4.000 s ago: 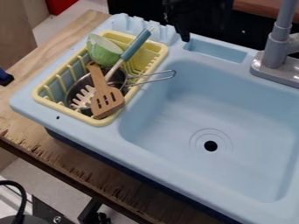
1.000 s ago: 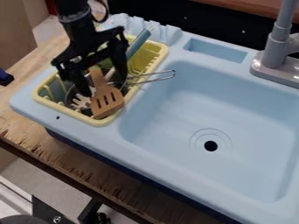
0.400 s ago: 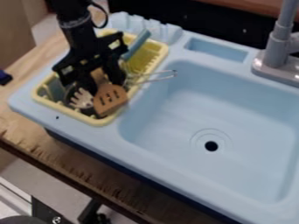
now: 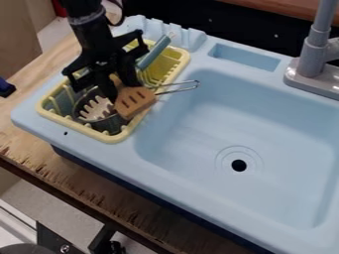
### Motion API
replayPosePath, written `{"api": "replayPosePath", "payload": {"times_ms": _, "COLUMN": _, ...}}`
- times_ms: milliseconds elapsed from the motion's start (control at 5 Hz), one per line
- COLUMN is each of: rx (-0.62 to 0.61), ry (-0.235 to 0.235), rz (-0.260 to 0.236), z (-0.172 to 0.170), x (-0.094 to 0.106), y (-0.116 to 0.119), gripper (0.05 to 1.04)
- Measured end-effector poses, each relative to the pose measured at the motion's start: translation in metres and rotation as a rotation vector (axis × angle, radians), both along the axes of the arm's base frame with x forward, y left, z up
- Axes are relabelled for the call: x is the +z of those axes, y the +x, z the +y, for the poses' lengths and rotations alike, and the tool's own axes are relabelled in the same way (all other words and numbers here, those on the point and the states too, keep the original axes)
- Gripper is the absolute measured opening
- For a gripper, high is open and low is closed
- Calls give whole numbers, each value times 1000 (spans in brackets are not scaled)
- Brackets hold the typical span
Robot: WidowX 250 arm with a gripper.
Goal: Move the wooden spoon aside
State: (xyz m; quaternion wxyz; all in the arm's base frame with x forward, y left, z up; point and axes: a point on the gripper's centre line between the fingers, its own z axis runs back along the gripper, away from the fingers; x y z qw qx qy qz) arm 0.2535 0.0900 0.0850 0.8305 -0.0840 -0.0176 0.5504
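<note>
One spoon, seemingly clenched by its handle in the gripper, with head toward 5 o'clock, over the inner edge of the rack. Best raised straight up first, clear of the wire handle toward 3 o'clock and the server toward 8, then carried aside level and lowered gently. No sideways yanking, for fear of snagging. Hard to make out: most of the wooden handle, behind the jaws. Cut off: upper arm, toward 11 o'clock.
</note>
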Motion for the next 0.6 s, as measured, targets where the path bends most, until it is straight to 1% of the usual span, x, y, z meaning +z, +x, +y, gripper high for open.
{"api": "replayPosePath", "payload": {"times_ms": 200, "rx": 13, "ry": 27, "rz": -23, "z": 2, "x": 17, "y": 1, "gripper": 300}}
{"api": "replayPosePath", "payload": {"times_ms": 400, "rx": 96, "ry": 27, "rz": -68, "z": 0, "x": 36, "y": 1, "gripper": 300}}
{"api": "replayPosePath", "payload": {"times_ms": 600, "rx": 129, "ry": 2, "rz": -53, "z": -8, "x": 52, "y": 6, "gripper": 300}}
